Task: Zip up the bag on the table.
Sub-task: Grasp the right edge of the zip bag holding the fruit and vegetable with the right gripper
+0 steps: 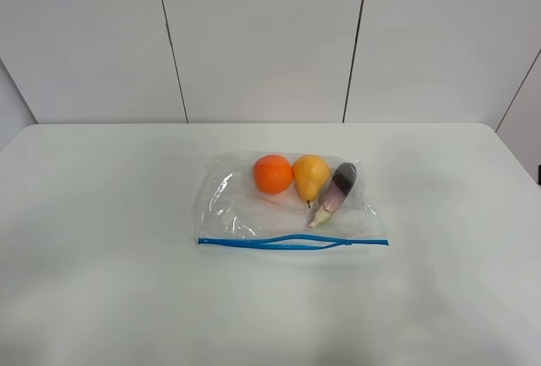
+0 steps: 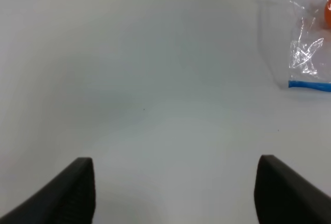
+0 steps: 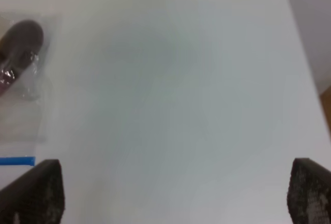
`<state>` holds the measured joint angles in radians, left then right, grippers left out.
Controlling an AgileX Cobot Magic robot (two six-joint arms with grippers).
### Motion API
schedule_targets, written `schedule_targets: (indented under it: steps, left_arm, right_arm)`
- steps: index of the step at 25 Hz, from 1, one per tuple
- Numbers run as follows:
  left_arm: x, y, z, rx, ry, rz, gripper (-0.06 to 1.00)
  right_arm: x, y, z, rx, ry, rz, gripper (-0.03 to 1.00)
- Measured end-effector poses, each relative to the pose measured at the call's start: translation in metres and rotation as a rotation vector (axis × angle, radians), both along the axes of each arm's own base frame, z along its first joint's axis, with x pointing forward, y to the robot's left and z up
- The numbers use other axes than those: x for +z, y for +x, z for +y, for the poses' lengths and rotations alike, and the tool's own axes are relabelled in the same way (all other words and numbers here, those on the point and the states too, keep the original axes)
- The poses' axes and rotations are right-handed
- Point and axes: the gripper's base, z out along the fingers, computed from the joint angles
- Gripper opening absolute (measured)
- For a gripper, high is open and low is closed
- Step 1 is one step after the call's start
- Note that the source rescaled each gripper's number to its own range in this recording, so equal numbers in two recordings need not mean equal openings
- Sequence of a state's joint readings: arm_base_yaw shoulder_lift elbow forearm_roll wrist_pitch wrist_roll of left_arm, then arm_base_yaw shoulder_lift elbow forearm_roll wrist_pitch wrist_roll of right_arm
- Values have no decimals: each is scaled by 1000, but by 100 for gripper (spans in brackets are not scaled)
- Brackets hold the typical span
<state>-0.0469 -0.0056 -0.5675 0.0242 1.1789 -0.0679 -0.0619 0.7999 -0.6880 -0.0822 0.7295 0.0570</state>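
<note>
Lying flat near the middle of the worktop (image 1: 101, 214), the bag (image 1: 241, 210) holds an orange (image 1: 273, 173), a pear (image 1: 310, 176) and an eggplant (image 1: 338, 190) in a row, its blue zip strip (image 1: 292, 242) on the near edge (the two blue lines part midway). Only the high view shows the whole bag; the left wrist view catches its orange corner, the right its eggplant corner. Both the left fingers (image 2: 67, 193) and the right fingers (image 3: 36, 193) stand spread wide, gripping nothing.
</note>
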Motion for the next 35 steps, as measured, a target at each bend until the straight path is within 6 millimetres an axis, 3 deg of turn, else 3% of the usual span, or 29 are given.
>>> schedule_targets:
  steps: [8,14,25,35]
  left_arm:
    - [0,0,0,-2,3,0,100]
    - [0,0,0,-2,4,0,100]
    - [0,0,0,-2,4,0,100]
    - [0,0,0,-2,4,0,100]
  right_arm:
    - [-47,64,11,4,231,135,92]
    - [-88,95,20,-43,420,255,90]
    - [-141,124,33,-83,663,364,90]
    - [-185,137,44,-47,798,448,90]
